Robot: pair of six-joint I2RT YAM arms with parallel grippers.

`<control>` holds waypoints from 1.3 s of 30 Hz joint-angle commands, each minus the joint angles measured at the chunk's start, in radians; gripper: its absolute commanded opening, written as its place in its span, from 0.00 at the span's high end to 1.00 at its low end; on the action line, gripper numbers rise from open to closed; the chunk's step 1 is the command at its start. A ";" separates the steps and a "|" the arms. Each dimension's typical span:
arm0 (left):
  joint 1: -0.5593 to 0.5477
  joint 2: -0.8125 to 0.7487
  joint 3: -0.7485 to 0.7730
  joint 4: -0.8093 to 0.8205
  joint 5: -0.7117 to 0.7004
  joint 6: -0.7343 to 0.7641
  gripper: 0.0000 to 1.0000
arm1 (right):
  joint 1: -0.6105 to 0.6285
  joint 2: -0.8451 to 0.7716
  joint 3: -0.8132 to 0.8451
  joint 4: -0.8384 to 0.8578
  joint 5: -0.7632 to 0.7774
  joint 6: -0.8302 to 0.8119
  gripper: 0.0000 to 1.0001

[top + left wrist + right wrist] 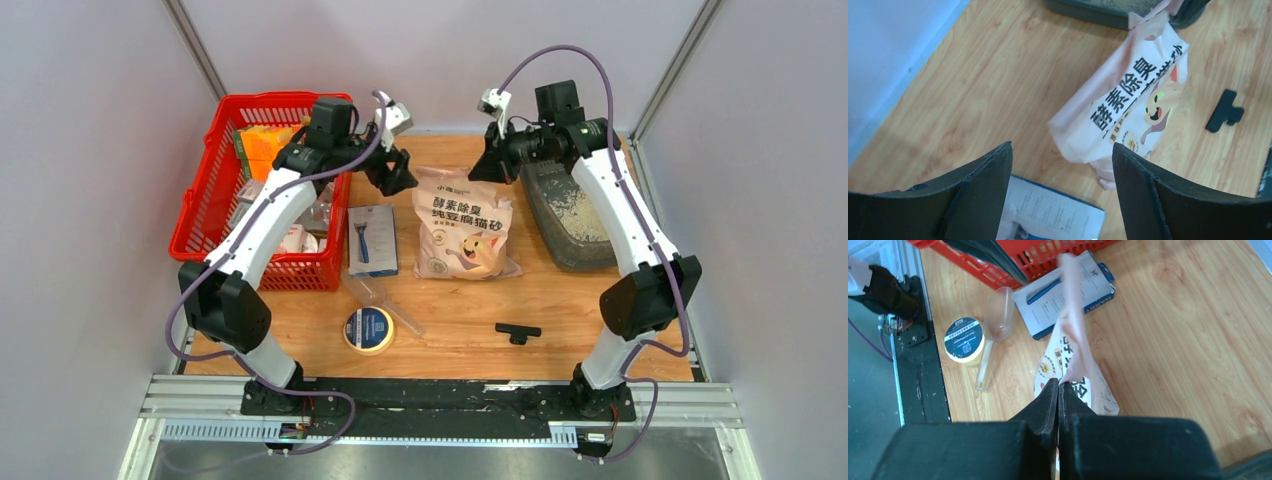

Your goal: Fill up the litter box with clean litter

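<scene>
The pale pink litter bag [465, 225] sits mid-table with its top edge pulled up. My right gripper [1059, 385] is shut on that thin top edge, at the bag's upper right corner [483, 172]. My left gripper [1062, 150] hangs open with nothing between its fingers, just left of the bag's top [396, 178]. The dark grey litter box [585, 263] lies right of the bag, with pale clean litter [578, 215] spread inside. From the left wrist, the bag [1128, 100] leans ahead of the open fingers.
A red mesh basket [262, 190] of goods stands at the left. A blue-and-white box [372, 240], a clear scoop [380, 298], a tape roll [368, 330] and a black clip [517, 332] lie on the wooden table. Grey walls close in on three sides.
</scene>
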 commanded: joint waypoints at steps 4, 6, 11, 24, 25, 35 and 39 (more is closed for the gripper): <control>-0.148 -0.002 0.053 0.003 -0.010 0.325 0.19 | 0.043 -0.082 -0.020 -0.004 0.025 -0.120 1.00; -0.184 0.010 0.053 0.006 -0.071 0.368 0.18 | 0.043 -0.088 -0.026 -0.003 0.025 -0.121 1.00; -0.211 0.027 0.052 0.051 -0.112 0.410 0.19 | 0.043 -0.125 -0.041 -0.001 0.034 -0.123 1.00; -0.196 -0.053 0.078 -0.066 0.117 0.537 0.13 | 0.043 -0.191 -0.103 0.008 0.051 -0.101 1.00; -0.198 -0.009 0.099 -0.099 0.133 0.534 0.13 | 0.043 -0.191 -0.101 0.017 0.051 -0.097 1.00; -0.217 0.078 0.041 -0.024 0.098 0.548 0.21 | 0.043 -0.221 -0.124 0.023 0.062 -0.084 1.00; -0.233 0.076 0.018 0.013 0.066 0.534 0.44 | 0.043 -0.232 -0.141 0.023 0.066 -0.077 1.00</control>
